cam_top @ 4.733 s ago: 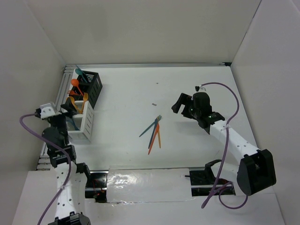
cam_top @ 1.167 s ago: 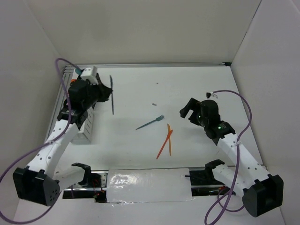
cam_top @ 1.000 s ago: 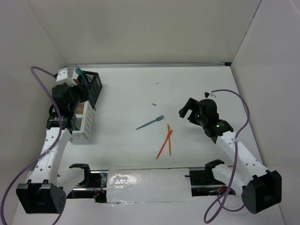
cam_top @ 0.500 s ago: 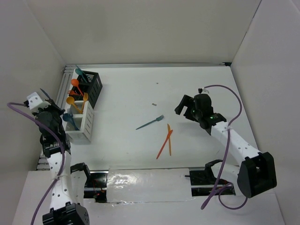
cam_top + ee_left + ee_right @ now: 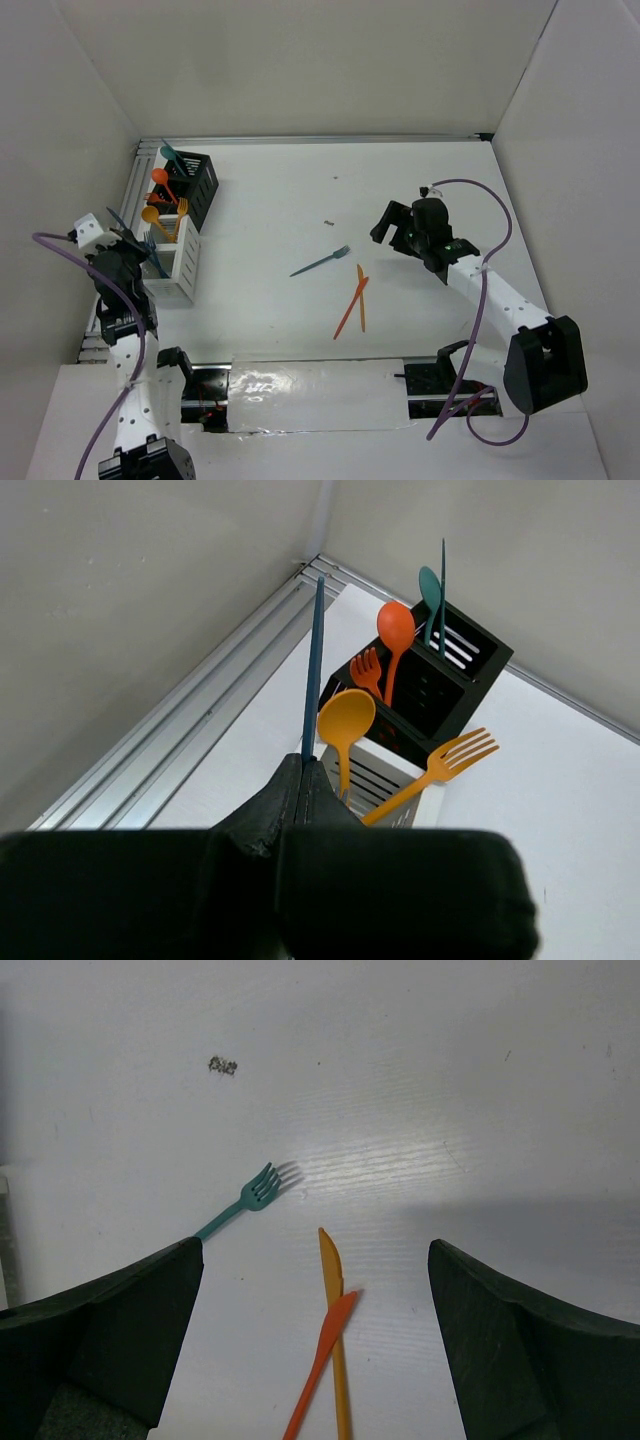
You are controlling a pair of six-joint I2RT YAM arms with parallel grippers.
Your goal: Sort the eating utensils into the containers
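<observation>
Eating utensils: 1 dark blue utensil (image 5: 312, 670) is pinched by its end in the tightly closed left gripper (image 5: 303, 770), just beside the white caddy (image 5: 385, 778). Well right of that caddy, the right gripper (image 5: 388, 225) gapes wide, holding nothing, above a teal fork (image 5: 240, 1203) on the worktop (image 5: 450, 1080).

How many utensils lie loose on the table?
3. A teal fork lies in the middle of the table; an orange utensil and a yellow utensil lie crossed close beside it. None appears hidden.
</observation>
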